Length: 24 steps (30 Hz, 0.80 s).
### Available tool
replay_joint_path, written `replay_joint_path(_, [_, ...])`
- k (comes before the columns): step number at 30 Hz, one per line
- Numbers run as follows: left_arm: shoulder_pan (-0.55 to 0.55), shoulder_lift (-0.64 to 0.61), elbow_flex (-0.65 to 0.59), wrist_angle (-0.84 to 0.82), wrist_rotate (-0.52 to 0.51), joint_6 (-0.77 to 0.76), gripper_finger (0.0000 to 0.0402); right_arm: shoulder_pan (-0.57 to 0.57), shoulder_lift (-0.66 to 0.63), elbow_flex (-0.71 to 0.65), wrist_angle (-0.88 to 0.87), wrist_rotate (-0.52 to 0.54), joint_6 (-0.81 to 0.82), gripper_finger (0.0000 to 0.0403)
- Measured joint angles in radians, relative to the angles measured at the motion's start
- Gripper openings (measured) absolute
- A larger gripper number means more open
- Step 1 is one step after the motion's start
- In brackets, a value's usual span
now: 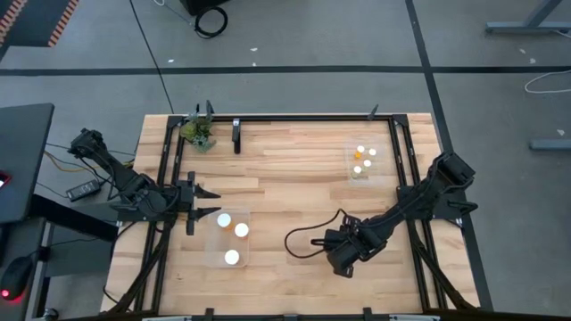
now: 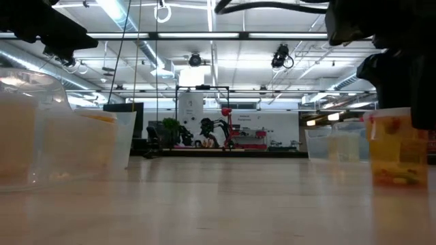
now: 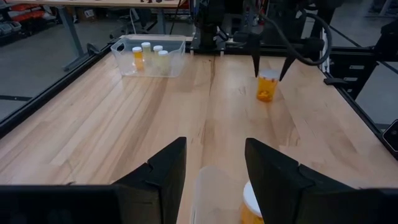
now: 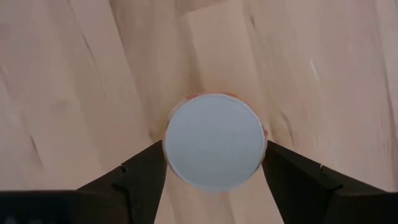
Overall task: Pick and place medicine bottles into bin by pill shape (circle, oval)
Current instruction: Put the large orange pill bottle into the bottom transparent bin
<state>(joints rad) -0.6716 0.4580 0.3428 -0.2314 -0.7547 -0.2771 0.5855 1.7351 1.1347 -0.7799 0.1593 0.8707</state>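
One amber medicine bottle stands upright on the table at the near right; its round white cap faces up. My right gripper points down over it, open, one finger on each side of the cap. In the high view the gripper hides this bottle. A clear bin at the near left holds three white-capped bottles. Another clear bin at the far right holds several bottles. My left gripper hangs open over the left bin's edge, with nothing between its fingers. My right gripper comes at the standing bottle from above, its fingers level with the sides of the cap. Whether they touch the cap I cannot tell. The bottle stands on its base on the table.
A small green plant sits at the table's far left corner. A black frame runs along the far edge and both sides. A black cable loops in the air left of my right gripper. Bare wood lies between the two bins.
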Motion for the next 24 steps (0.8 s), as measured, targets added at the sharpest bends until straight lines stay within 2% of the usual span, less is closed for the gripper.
replay_joint_path(13, [0.000,0.000,0.000,-0.005,0.000,0.001,0.0172,-0.015,0.015,0.000,0.052,0.024,-0.036,0.0262])
replay_joint_path(20, [0.000,0.000,0.000,-0.008,0.000,0.000,0.0172,-0.029,0.019,0.000,0.056,0.025,-0.044,0.0231])
replay_joint_path(24, [0.000,0.000,0.000,-0.008,0.000,0.000,0.0172,-0.051,0.019,0.000,0.078,0.018,-0.045,0.0229])
